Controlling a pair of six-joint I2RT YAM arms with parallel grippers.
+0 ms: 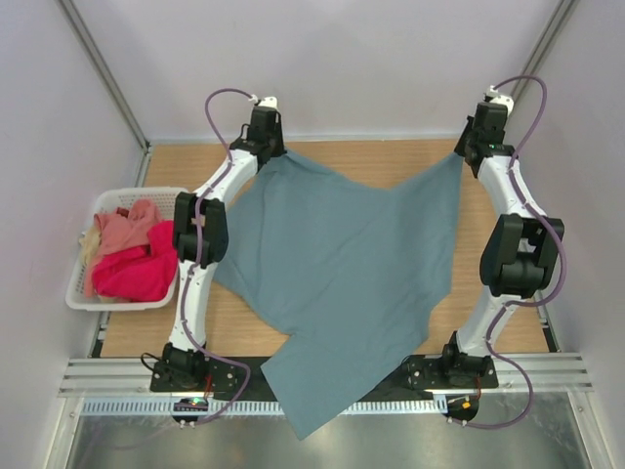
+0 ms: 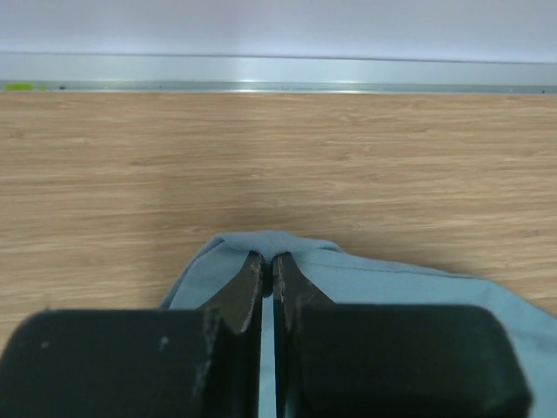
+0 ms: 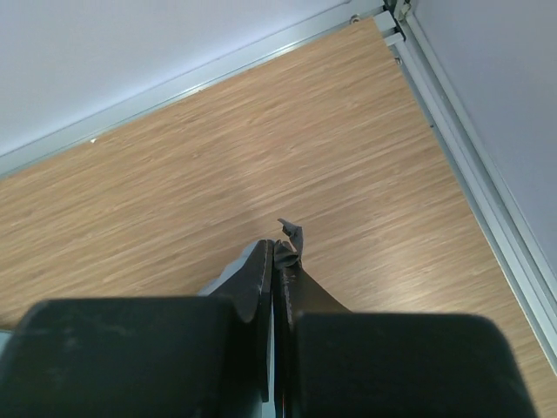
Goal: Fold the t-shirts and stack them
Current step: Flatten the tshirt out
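A large grey-teal t-shirt [image 1: 342, 264] is stretched over the table, its lower part hanging past the near edge. My left gripper [image 1: 266, 147] is shut on its far left corner, seen as a teal fold [image 2: 270, 246] between the fingers. My right gripper [image 1: 471, 147] is shut on its far right corner, a pinched tip of cloth [image 3: 291, 239]. Salmon pink [image 1: 127, 230], crimson-pink [image 1: 137, 274] and cream [image 1: 90, 244] t-shirts lie bunched in the basket at the left.
A white slotted basket [image 1: 78, 293] stands at the table's left edge. The wooden table [image 1: 391, 161] ends at a metal rail along the back wall [image 2: 278, 85] and the right wall [image 3: 487, 200]. White enclosure walls stand all round.
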